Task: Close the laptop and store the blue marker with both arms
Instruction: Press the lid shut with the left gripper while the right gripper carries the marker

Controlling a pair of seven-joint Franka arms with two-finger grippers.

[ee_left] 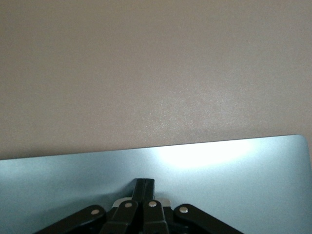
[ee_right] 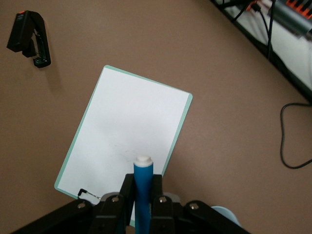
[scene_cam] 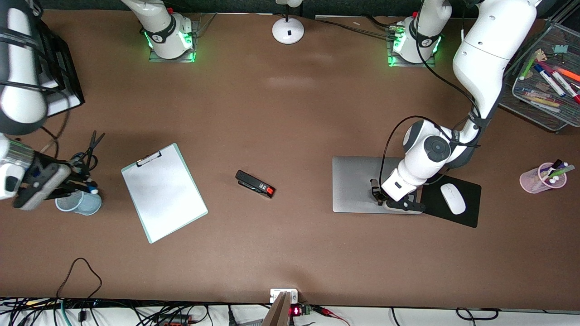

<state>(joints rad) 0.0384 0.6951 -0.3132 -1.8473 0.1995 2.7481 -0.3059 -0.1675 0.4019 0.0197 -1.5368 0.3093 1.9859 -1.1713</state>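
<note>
Two jobs, both near done by the look of it. Slim silver-grey laptop [scene_cam: 358,183] lying flat and shut on the brown counter [scene_cam: 290,113], toward the left arm's end, just beside the black mouse pad [scene_cam: 466,199] carrying the white mouse [scene_cam: 453,199]. Left gripper [scene_cam: 377,194] resting low on the lid, fingers [ee_left: 145,187] pressed together with nothing between them, probably so as to push the lid down with a single blunt tip rather than grasp it.

Short bright-blue marker with a white end [ee_right: 143,192] clamped upright between the fingers [ee_right: 126,187] of the right gripper [scene_cam: 86,185], white end pointing down toward the counter, held over the rim of the pale blue cup [scene_cam: 80,203] at the right arm's end. Upright hold likely chosen so the marker can drop straight into the cup, which stands near the black-handled scissors [scene_cam: 88,151]. Not yet released.

Lying apart from both grippers on the counter between the two arms: white clipboard with a green edge [scene_cam: 163,192] and black stapler with a red tip [scene_cam: 254,183], neither in the way.
</note>
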